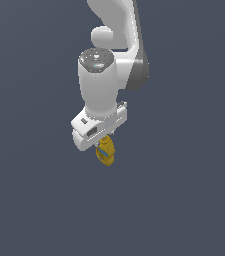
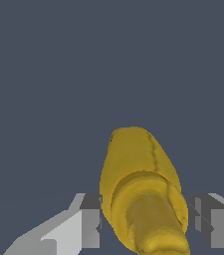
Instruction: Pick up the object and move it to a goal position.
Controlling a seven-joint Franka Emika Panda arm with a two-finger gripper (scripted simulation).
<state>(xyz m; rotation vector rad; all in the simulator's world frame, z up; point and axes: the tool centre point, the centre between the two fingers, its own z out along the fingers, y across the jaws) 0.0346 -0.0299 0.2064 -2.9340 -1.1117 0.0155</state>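
Note:
The yellow squeeze bottle (image 1: pixel 106 154) with a blue-and-white label hangs below my white gripper (image 1: pixel 104 141), near the middle of the exterior view. In the wrist view the bottle (image 2: pixel 133 159) fills the space between the two grey fingertips (image 2: pixel 89 219), its nozzle cap pointing toward the camera. The jaws stand closed against the bottle's sides near the cap end. The bottle's body points away from the hand. Its label is hidden in the wrist view.
A plain dark grey-blue surface (image 1: pixel 34 200) fills the background in both views. The white arm (image 1: pixel 114 30) rises above the gripper to the top of the exterior view. No other objects show.

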